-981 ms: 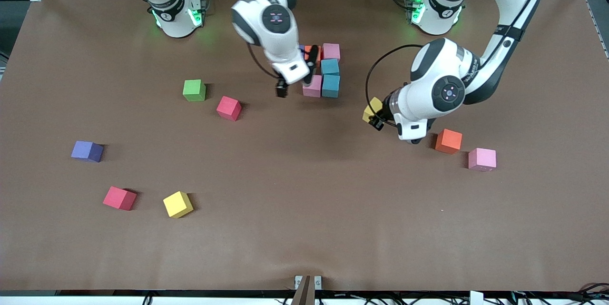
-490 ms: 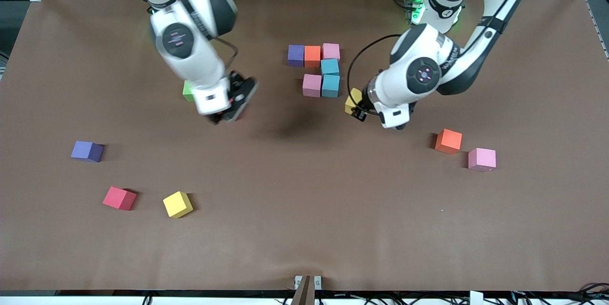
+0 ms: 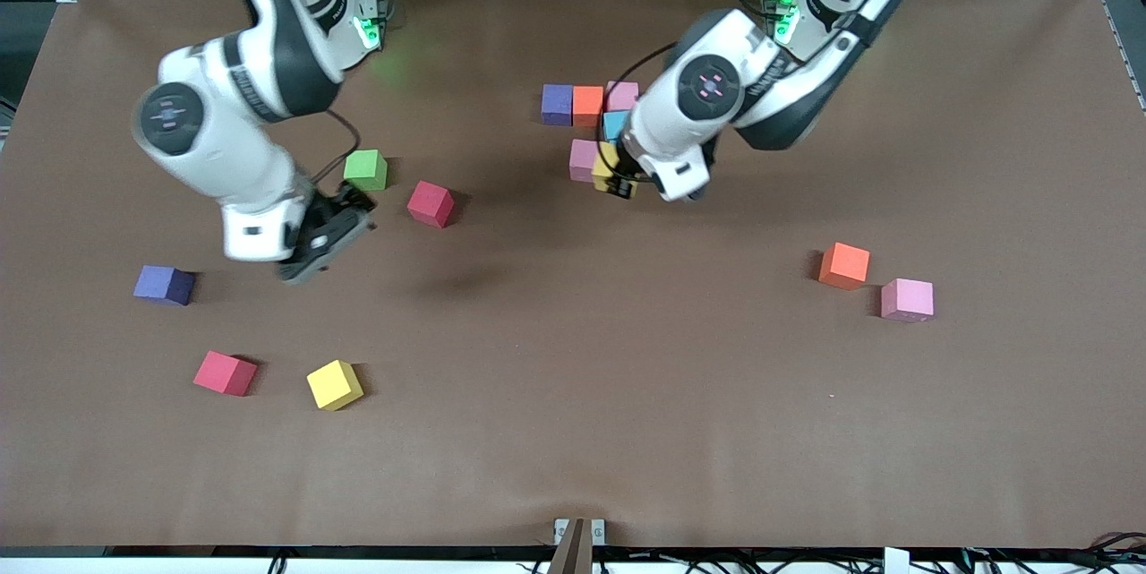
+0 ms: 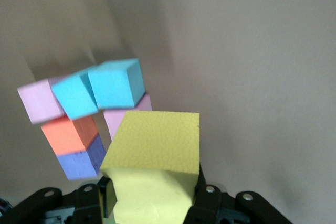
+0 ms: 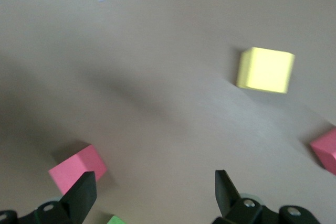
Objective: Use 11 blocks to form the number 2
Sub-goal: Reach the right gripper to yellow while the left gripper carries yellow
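Observation:
My left gripper (image 3: 617,184) is shut on a yellow block (image 3: 607,169) (image 4: 153,145) and hangs over the table just beside the partial number 2. That figure has a purple (image 3: 557,104), an orange (image 3: 587,105) and a pink block (image 3: 624,93) in a row. Nearer the camera sit a light blue block (image 3: 615,121) and a pink block (image 3: 583,159). A second light blue block (image 4: 116,82) shows in the left wrist view. My right gripper (image 3: 324,244) (image 5: 155,192) is open and holds nothing, over bare table close to the green cube (image 3: 365,169).
Loose blocks lie around: a pink-red one (image 3: 431,203), purple (image 3: 164,285), red (image 3: 225,373) and yellow (image 3: 335,384) toward the right arm's end. An orange (image 3: 844,266) and a pink one (image 3: 907,300) lie toward the left arm's end.
My right arm swung away from the figure toward its own end of the table. My left arm carried the yellow block up to the figure.

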